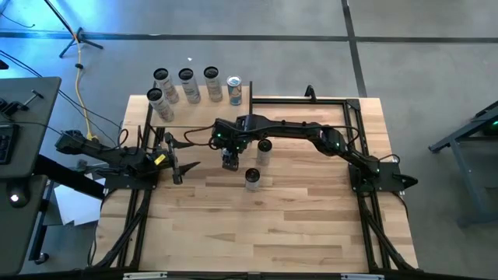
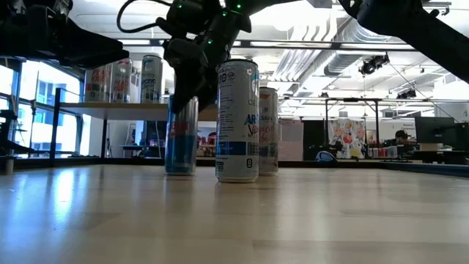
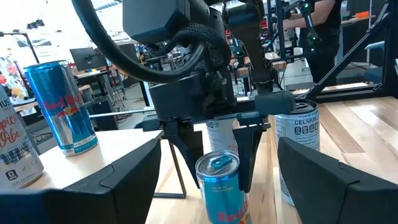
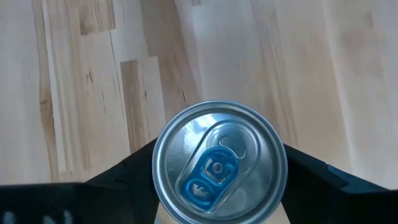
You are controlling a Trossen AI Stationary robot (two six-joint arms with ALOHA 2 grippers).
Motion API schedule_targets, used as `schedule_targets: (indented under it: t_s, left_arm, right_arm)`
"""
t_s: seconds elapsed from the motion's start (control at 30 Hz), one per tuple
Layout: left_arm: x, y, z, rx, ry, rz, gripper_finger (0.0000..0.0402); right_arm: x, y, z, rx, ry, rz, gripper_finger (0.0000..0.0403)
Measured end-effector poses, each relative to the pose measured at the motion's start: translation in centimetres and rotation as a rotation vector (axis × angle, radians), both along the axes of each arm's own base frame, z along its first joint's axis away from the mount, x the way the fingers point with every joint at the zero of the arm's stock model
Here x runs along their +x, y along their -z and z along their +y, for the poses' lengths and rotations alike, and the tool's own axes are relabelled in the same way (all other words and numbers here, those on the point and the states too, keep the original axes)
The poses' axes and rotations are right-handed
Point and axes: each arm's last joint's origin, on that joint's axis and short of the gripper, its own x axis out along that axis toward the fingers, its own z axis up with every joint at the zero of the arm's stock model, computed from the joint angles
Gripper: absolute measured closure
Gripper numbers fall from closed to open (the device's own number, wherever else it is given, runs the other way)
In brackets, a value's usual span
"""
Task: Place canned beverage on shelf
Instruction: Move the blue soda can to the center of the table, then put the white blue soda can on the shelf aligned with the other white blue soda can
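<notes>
A blue canned beverage [image 2: 181,136] stands upright left of the table's middle, with my right gripper [image 1: 228,159] shut on it from above. Its silver top with a blue tab [image 4: 217,163] fills the right wrist view. The shelf [image 2: 124,108], a pale board on thin black posts, is at the table's far left and carries several cans [image 1: 186,76]. My left gripper [image 1: 180,166] waits open and level just left of the held can, touching nothing. My right gripper pinches the blue can's upper wall [image 3: 219,163] between its two fingers [image 3: 250,149], one on each side just below the rim. The fingers slant down from above. The can is upright, its base at or just above the tabletop; I cannot tell which.
A white can [image 2: 237,121] stands on the table just right of the held one, nearer the front edge. Another can [image 2: 268,130] stands behind it. The black frame [image 1: 354,105] runs along the table's far and right sides. Bare planks lie toward the near edge.
</notes>
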Motion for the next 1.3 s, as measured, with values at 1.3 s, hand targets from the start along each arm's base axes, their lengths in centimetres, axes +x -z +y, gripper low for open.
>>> schedule_targets:
  t_s: [1.3]
  left_arm:
    - [0.0, 0.1, 0.0, 0.003, 0.0, 0.011, 0.0108]
  right_arm:
    - [-7.6, -11.4, 4.8, 0.107, -0.036, -0.142, 0.0043]
